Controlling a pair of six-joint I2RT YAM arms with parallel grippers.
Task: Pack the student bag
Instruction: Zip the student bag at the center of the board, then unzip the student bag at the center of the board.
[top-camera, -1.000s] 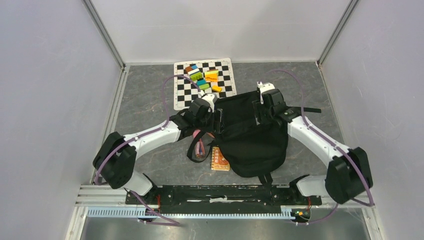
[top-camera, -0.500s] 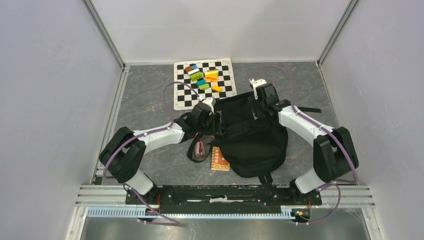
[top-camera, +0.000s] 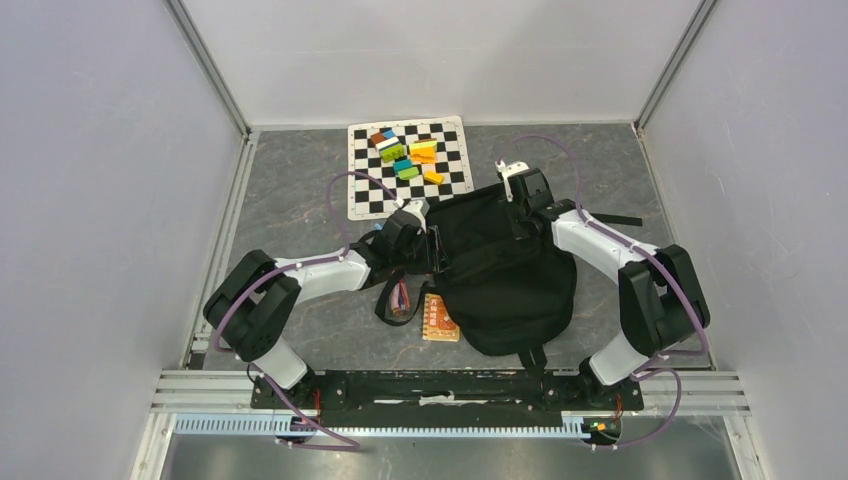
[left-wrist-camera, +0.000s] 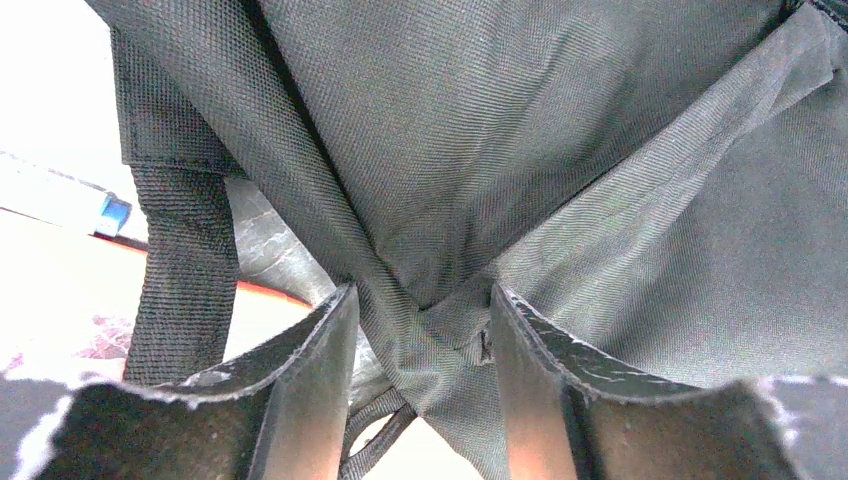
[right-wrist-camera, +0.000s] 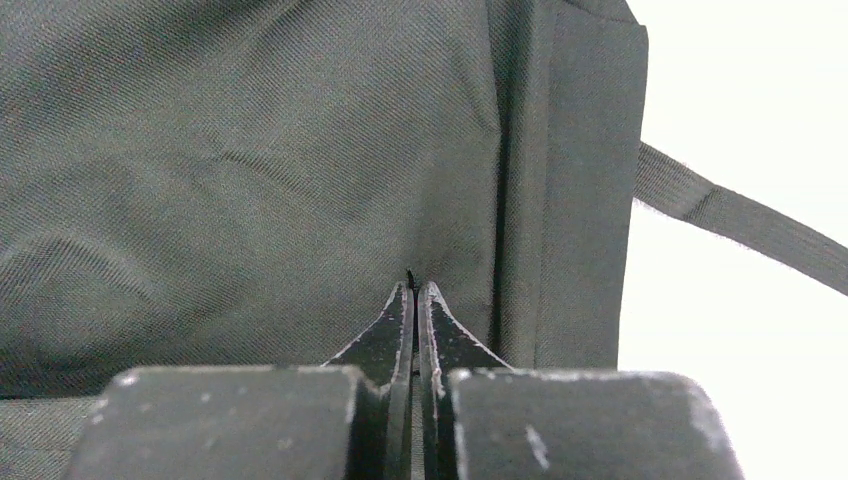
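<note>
Sitting mid-table, bag lies flat between both arms, straps trailing off its left side. Left gripper at bag's left edge: fingers partly apart, straddling a fold of fabric; can't tell if the fold is actually pinched. Right gripper at bag's far right corner: fingers pressed together, tips against the fabric, strap just beside. Notebook touches bag's near-left edge. Mat with blocks behind.

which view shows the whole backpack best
Top external: the whole black backpack is visible. Left wrist shows only a fabric fold between its fingers; right wrist only a fabric panel and one strap.
</note>
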